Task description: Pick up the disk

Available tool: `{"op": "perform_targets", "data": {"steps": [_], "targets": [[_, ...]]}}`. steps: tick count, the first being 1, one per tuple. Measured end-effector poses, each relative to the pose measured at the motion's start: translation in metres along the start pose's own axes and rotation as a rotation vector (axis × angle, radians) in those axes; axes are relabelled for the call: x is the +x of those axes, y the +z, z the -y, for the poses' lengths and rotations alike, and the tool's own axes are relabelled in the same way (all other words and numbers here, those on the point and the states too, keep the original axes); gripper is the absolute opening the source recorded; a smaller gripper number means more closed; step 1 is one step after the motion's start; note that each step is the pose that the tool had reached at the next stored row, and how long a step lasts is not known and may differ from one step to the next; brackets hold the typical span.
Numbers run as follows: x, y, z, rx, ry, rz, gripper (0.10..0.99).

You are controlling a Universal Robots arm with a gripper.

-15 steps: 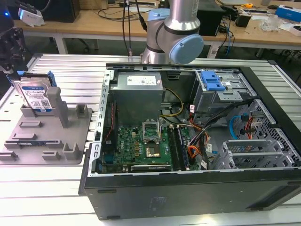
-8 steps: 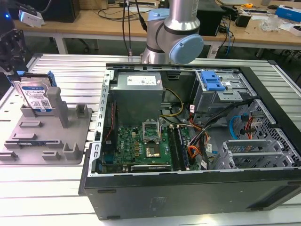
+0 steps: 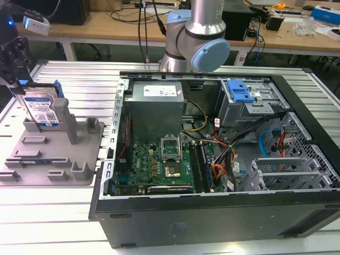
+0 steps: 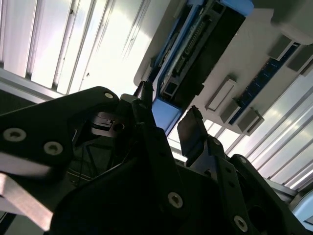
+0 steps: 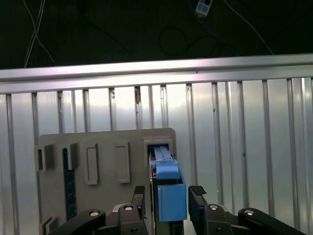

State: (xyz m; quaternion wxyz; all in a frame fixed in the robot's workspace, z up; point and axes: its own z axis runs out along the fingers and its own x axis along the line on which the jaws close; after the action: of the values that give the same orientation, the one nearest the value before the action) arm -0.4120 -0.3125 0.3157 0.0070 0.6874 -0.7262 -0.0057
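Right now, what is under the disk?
The disk stands upright on the grey fixture tray, which lies on the slatted table. A tray post covers its lower edge, so how it seats is hidden.

In the exterior view, a post (image 3: 62,114) near the tray (image 3: 79,159) corner hides the lower side edge of the disk (image 3: 41,110). The picture's left edge cuts off part of the gripper (image 3: 17,79) above it. In both wrist views the gripper body and the disk are cut off by the picture's edge; the label print is too small to tell.
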Motion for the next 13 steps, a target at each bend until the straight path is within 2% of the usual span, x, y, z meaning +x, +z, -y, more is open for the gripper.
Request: {"op": "perform_targets", "data": {"steps": [13], "targets": [[-0.0002, 0.0121, 0.0002, 0.0, 0.0, 0.0, 0.482]]}}
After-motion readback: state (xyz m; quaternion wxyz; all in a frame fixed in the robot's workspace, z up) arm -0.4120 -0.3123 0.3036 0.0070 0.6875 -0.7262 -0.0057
